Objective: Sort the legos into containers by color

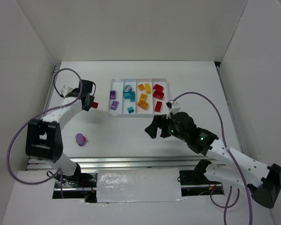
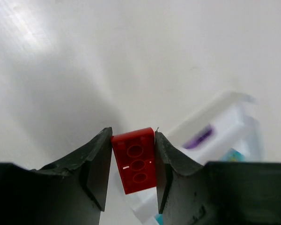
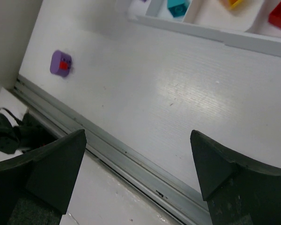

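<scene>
The white tray [image 1: 138, 114] lies at the table's middle back, with four long compartments. From left they hold purple, teal plus a round multicoloured piece [image 1: 128, 88], yellow-orange, and red bricks. My left gripper [image 1: 93, 105] is shut on a red brick [image 2: 136, 159] and holds it above the table just left of the tray [image 2: 210, 117]. My right gripper [image 1: 152, 130] is open and empty, well above the table in front of the tray [image 3: 234, 38]. A round purple piece with a red part [image 1: 80, 139] lies on the table at front left; it also shows in the right wrist view [image 3: 61, 63].
A metal rail [image 1: 131, 161] runs along the table's near edge. White walls enclose the table on the left, back and right. Purple cables loop from both arms.
</scene>
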Motion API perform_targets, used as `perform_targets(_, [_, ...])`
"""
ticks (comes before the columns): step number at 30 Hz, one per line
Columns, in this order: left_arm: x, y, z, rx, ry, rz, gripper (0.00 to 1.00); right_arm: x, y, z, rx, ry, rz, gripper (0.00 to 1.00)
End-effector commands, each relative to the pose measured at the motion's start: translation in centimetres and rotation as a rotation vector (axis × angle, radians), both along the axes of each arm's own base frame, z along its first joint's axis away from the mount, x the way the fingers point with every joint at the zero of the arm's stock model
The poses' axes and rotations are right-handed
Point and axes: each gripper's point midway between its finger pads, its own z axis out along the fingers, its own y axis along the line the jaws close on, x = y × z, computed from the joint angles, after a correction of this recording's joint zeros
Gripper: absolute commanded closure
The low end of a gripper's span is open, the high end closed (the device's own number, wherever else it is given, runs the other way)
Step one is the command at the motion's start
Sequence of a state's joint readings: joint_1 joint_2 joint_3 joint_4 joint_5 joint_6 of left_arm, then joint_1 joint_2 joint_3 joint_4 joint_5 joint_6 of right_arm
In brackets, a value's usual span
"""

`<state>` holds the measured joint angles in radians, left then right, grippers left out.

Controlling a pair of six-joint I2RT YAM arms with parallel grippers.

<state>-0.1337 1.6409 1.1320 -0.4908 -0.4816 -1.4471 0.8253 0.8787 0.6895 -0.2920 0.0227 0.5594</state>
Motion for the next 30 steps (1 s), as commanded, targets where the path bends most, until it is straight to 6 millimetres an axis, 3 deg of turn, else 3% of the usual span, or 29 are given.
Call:
perform_targets(1, [3.5,-4.3,10.4,0.134,-0.433,-0.268,1.00,1.6,-3.2,3.3,0.111,-0.074,-0.248,0.00])
perform_targets(2, [4.2,-6.4,12.3,0.150,-0.529,-0.372,1.00,1.7,-4.6,4.4,0.148,-0.093,-0.321,0.00])
perform_targets(4, [4.7,-13.8,14.7,0.163,-0.663,-0.702,1.00,2.2,-7.9,4.8,0.164,-0.081,-0.513,0.00])
perform_targets(5, [5.4,-16.4,16.7,0.163,-0.756,-0.804,1.00,1.9,-9.2,5.9,0.209,-0.099,-0.561,0.00])
perform_targets(6, [5.7,-19.0,17.1,0.163,-0.774,-0.909,1.00,1.7,-10.8,6.2,0.217,-0.089,-0.631,0.00])
perform_targets(9, [7.1,-29.8,16.8,0.258,-0.800,-1.278,1.00,0.2,-13.1,7.7,0.262,-0.107,-0.669,0.00])
perform_targets(11, [7.3,-33.5,15.0,0.287,-0.749,-1.393,1.00,-0.8,-14.1,8.3,0.279,-0.121,-0.661,0.00])
perform_targets(12, [8.1,-36.7,14.3,0.322,-0.752,-1.462,1.00,-1.0,-14.3,8.3,0.282,-0.119,-0.655,0.01])
perform_targets(15, [8.6,-40.4,11.4,0.309,-0.707,-1.544,1.00,-1.7,-14.7,7.9,0.265,-0.113,-0.640,0.00])
perform_targets(17, [10.2,-42.9,9.4,0.281,-0.694,-1.565,1.00,-2.2,-14.8,7.4,0.238,-0.091,-0.623,0.00])
perform_targets(24, [10.1,-44.5,6.4,0.289,-0.652,-1.558,0.99,-3.1,-14.4,7.1,0.208,-0.079,-0.560,0.00])
perform_targets(30, [9.8,-43.8,3.8,0.304,-0.595,-1.538,0.94,-3.2,-14.1,7.1,0.216,-0.088,-0.535,0.00])
